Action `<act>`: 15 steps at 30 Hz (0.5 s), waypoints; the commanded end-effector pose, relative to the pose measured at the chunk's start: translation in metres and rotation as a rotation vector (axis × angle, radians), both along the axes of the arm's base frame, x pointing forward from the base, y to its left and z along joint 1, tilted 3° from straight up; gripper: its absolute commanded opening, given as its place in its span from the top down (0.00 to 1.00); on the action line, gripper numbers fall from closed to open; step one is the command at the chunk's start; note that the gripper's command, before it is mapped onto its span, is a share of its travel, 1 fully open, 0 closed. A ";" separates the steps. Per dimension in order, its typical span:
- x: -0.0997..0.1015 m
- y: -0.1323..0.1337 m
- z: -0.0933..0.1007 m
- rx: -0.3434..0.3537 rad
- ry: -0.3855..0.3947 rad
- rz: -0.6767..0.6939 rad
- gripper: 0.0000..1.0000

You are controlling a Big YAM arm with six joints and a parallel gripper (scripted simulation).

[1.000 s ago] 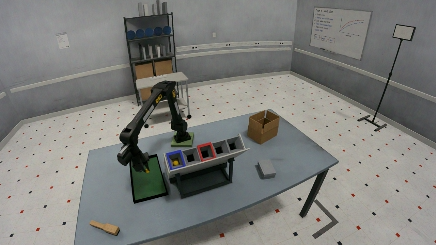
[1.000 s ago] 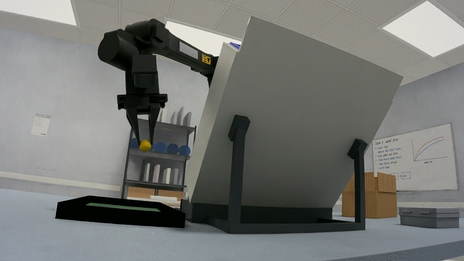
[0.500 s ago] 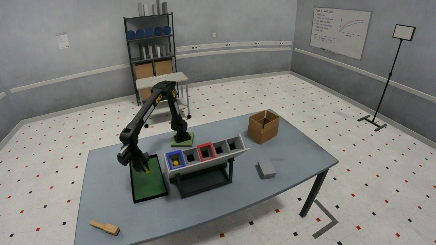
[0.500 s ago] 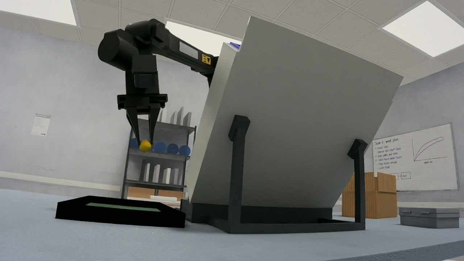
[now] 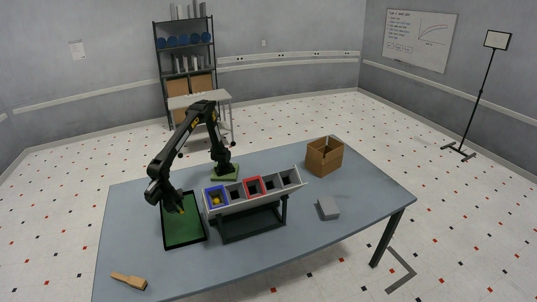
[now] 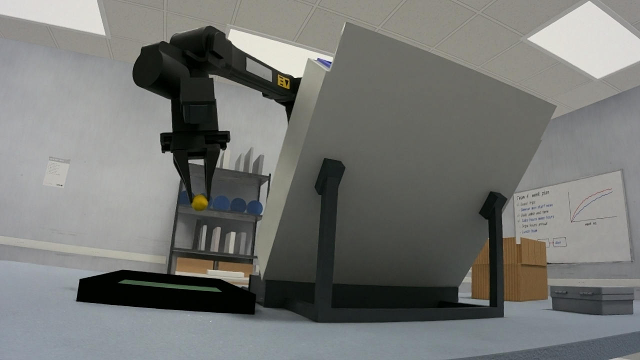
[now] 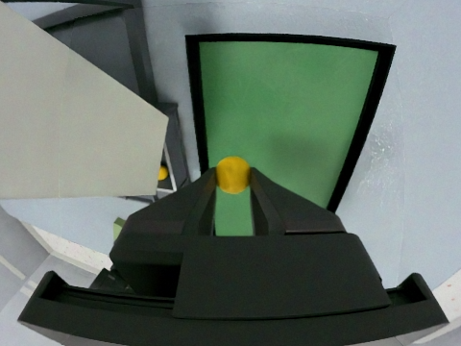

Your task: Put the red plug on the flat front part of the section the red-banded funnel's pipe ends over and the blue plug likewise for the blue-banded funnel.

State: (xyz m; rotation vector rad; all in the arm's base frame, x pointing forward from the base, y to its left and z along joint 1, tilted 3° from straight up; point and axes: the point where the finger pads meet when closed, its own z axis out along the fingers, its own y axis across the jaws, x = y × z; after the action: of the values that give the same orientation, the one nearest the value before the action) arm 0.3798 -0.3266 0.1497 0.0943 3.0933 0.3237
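Note:
My gripper (image 6: 197, 197) is shut on a yellow marble (image 6: 199, 202) and holds it well above the green tray (image 5: 181, 221). The marble also shows in the wrist view (image 7: 232, 174) and in the top view (image 5: 181, 211). The funnel rack (image 5: 253, 191) stands right of the tray, with its grey cover (image 6: 402, 170) facing the exterior camera. The blue-banded funnel (image 5: 216, 196) is the leftmost one and a second yellow marble (image 5: 216, 201) sits in it. The red-banded funnel (image 5: 254, 186) is third from the left. A marble (image 7: 162, 172) shows under the cover's edge in the wrist view. No plugs are in view.
A cardboard box (image 5: 324, 155) stands at the table's back right. A small grey case (image 5: 328, 208) lies right of the rack. A wooden brush (image 5: 129, 280) lies near the front left edge. The arm's base (image 5: 224, 170) sits behind the rack.

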 end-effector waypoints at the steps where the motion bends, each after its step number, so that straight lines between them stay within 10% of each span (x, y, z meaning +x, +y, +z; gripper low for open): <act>1: 0.015 -0.015 0.016 -0.030 -0.029 0.007 1.00; 15: 0.019 -0.020 0.019 -0.016 -0.018 0.001 1.00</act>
State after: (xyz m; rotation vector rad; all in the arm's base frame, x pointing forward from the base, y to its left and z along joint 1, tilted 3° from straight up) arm 0.3858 -0.3324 0.1543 0.0961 3.1004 0.3365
